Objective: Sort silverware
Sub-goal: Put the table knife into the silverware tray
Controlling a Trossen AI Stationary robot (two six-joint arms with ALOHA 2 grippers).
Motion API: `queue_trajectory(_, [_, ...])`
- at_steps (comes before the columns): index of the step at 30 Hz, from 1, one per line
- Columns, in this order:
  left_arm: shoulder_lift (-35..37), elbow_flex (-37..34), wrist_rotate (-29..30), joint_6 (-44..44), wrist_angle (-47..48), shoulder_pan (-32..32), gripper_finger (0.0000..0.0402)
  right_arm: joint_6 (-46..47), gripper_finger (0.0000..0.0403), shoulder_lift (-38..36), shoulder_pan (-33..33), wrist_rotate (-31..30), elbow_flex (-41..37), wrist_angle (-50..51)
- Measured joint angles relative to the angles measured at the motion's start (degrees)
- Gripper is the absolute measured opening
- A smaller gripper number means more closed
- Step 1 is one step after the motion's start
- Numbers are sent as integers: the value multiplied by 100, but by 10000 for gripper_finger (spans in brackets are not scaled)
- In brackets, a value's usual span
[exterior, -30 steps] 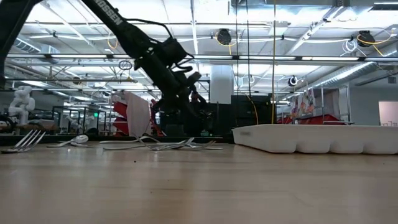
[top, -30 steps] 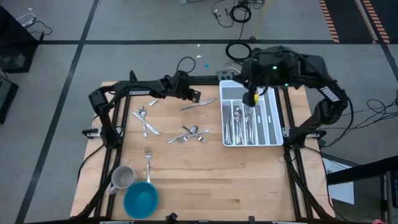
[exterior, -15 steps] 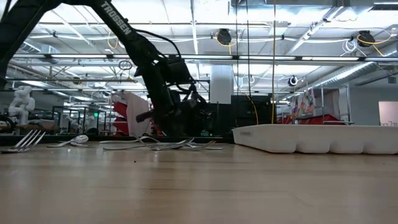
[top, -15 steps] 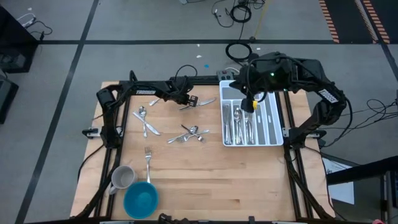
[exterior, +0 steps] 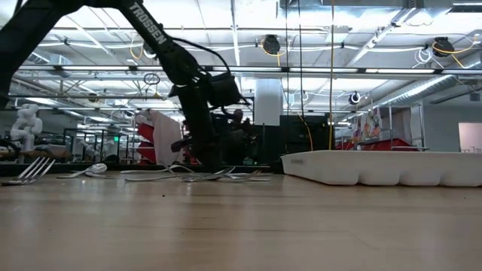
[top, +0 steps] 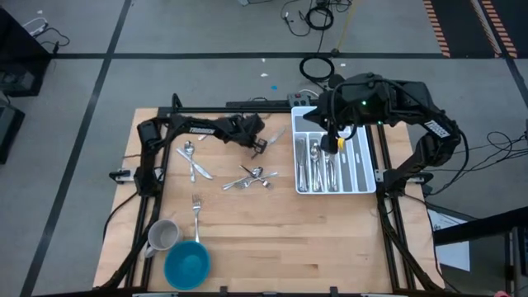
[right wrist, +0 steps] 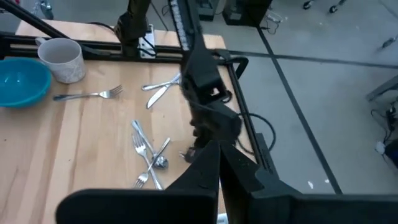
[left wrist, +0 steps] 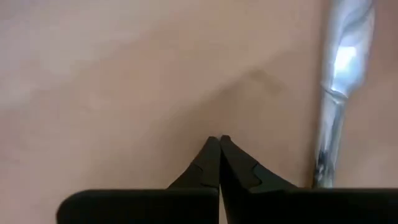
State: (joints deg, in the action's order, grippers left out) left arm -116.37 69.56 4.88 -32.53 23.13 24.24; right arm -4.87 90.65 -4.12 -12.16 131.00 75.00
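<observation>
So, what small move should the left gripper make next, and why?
Probably open the left gripper and shift it sideways over the slim silver metal knife. Its fingers are shut on nothing at the wooden table, and the knife lies beside them, not between. The right gripper waits shut over the white compartmented tray.

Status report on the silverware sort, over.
Left gripper shut, empty, low over the table beside a knife. Right gripper shut above the tray. Loose silverware unsorted; nothing blocking.

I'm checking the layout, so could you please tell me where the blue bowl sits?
In the high view, the blue bowl sits at the table's near-left corner, right beside the grey mug.
</observation>
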Motion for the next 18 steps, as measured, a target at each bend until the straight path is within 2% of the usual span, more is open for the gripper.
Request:
queue_trajectory(4, [52,-2,234,196,395,-474,0,292,0,-1,10,-144,-50,317])
queue_trajectory(9, [62,-21,405,293,580,-985,0,469,0,-4,-88,-1432,-681,790])
queue_trajectory(14, [62,-33,492,290,610,-1384,0,301,0,0,-399,-1492,-1783,321])
queue_trajectory(18, [167,-63,447,166,566,-1599,0,275,0,2,-822,-1495,-2826,-605])
